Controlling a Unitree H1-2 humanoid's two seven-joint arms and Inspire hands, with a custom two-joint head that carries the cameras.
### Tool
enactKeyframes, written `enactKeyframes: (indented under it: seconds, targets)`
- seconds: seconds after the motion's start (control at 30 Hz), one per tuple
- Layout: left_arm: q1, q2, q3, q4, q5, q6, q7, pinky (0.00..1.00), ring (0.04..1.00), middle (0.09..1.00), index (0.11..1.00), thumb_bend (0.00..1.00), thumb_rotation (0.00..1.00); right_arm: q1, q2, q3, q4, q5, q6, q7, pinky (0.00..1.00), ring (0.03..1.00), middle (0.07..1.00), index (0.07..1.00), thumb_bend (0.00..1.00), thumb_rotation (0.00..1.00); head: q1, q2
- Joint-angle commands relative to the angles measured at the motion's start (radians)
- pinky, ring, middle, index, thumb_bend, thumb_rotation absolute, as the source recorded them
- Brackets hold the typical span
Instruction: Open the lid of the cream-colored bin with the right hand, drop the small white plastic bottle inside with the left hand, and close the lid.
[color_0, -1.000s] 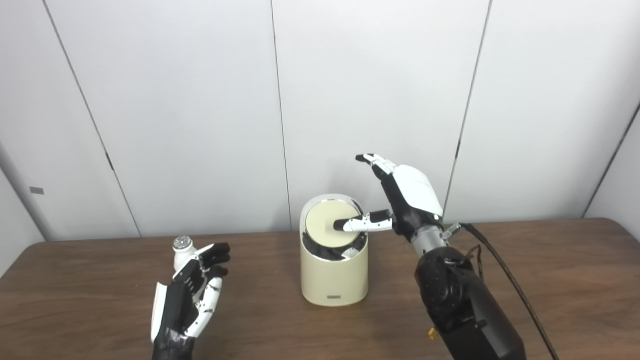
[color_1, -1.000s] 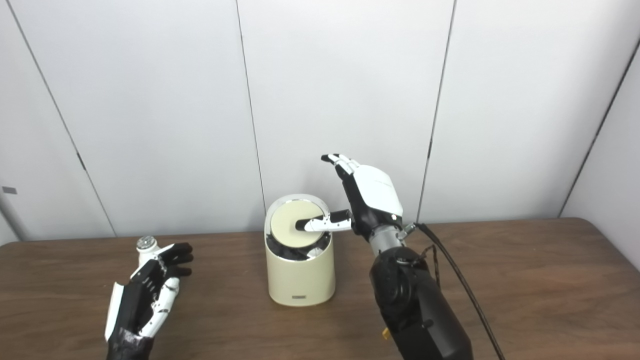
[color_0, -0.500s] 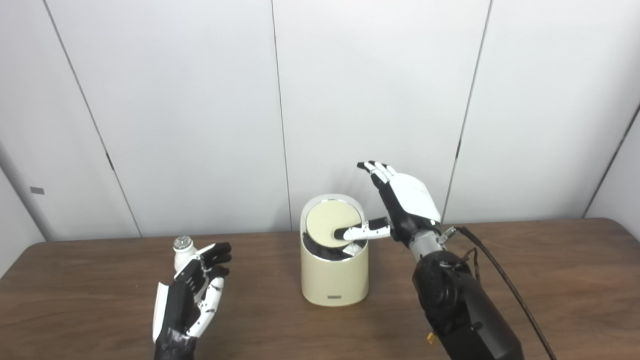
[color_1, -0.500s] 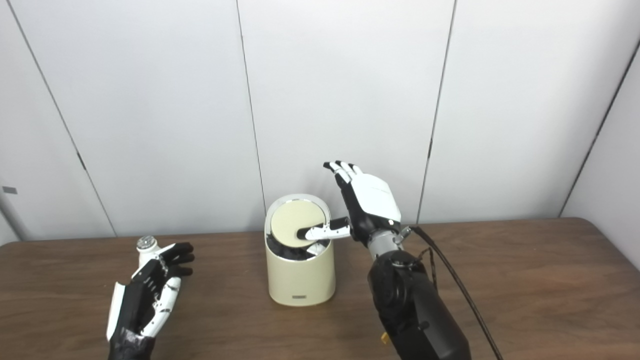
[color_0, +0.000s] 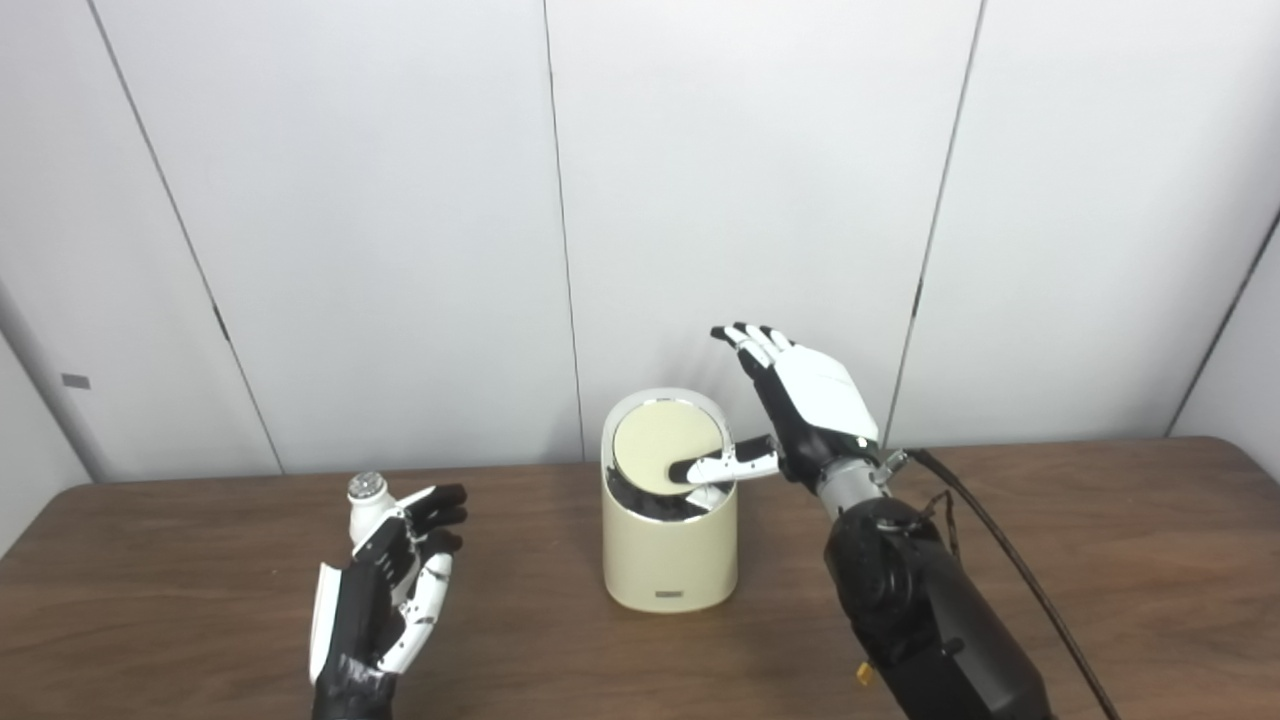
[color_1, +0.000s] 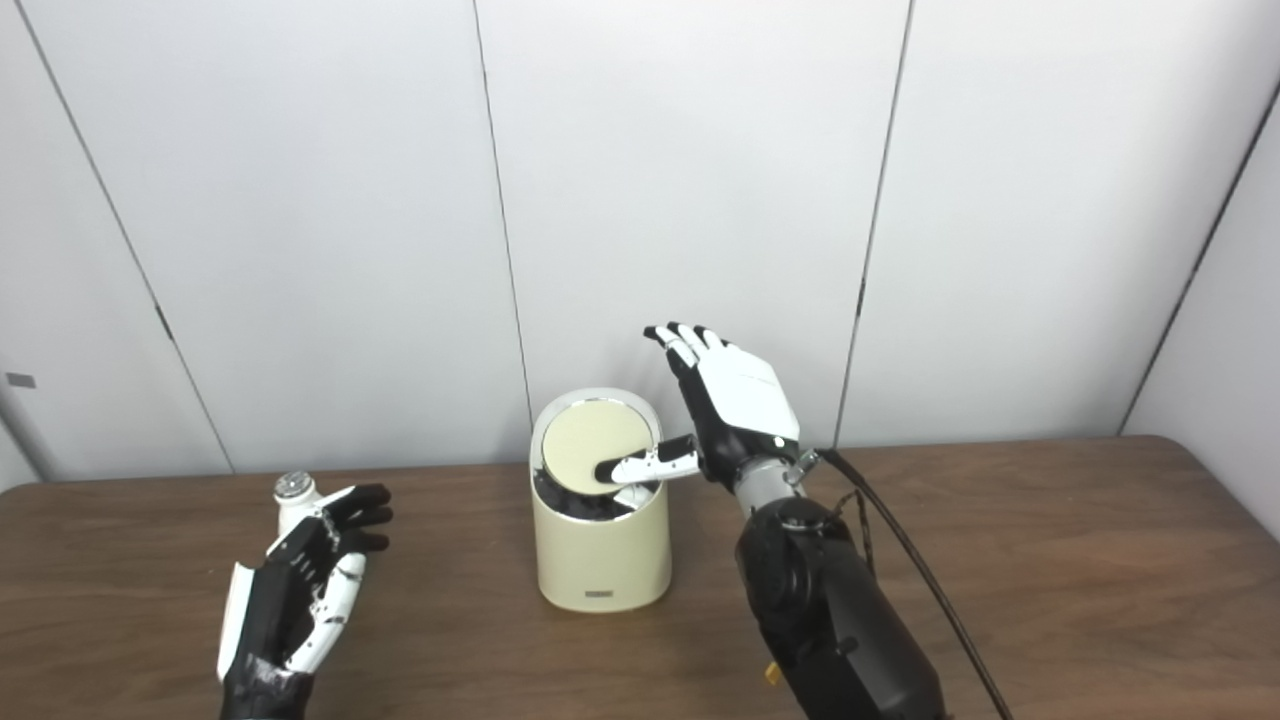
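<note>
The cream-colored bin (color_0: 668, 555) stands at the table's middle. Its round lid (color_0: 660, 450) is tilted up toward the back, showing a dark gap at the front. My right hand (color_0: 810, 405) is open beside the bin's right rim, its thumb (color_0: 722, 466) lying across the lid's lower edge. The small white plastic bottle (color_0: 366, 505) with a silver cap stands upright at the left. My left hand (color_0: 385, 590) is open just in front of the bottle, fingertips beside it, holding nothing.
The brown wooden table (color_0: 1100, 580) runs the full width, with white wall panels (color_0: 750, 200) close behind it. A black cable (color_0: 1010, 570) trails from my right wrist over the table's right side.
My right hand has sunk a little and its thumb has slid down to the lid's lower edge. My left hand has stayed still by the bottle.
</note>
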Motion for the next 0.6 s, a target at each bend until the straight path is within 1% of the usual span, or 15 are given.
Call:
enactKeyframes:
  seconds: [0.0,0.1,0.17,0.33,0.57]
  targets:
    - [-0.031,0.003,0.002,-0.038,-0.009,-0.028,0.005,0.64,0.730,0.754,0.732,0.23,0.49,-0.034,-0.012,0.000,-0.013,-0.024,0.009,-0.006,0.96,0.969,0.952,0.917,1.00,0.29,0.000,0.001]
    - [-0.032,0.002,0.003,-0.038,-0.005,-0.028,0.008,0.64,0.729,0.753,0.732,0.23,0.49,-0.034,-0.011,0.002,-0.010,-0.026,0.010,-0.012,0.93,0.958,0.943,0.909,0.99,0.20,-0.001,0.002]
    - [-0.033,0.003,0.003,-0.038,-0.003,-0.029,0.010,0.64,0.731,0.753,0.731,0.22,0.49,-0.035,-0.011,0.005,-0.011,-0.030,0.015,-0.012,0.94,0.956,0.941,0.907,0.98,0.18,-0.001,0.002]
    - [-0.031,0.004,0.004,-0.041,-0.003,-0.028,0.007,0.65,0.732,0.754,0.733,0.23,0.51,-0.034,-0.009,0.008,-0.020,-0.028,0.020,-0.011,0.95,0.960,0.942,0.906,0.97,0.18,-0.001,0.002]
    - [-0.030,0.006,0.005,-0.044,-0.012,-0.027,-0.001,0.64,0.733,0.756,0.737,0.22,0.51,-0.030,-0.007,0.003,-0.029,-0.020,0.024,-0.006,0.95,0.961,0.945,0.910,0.97,0.21,-0.003,0.003]
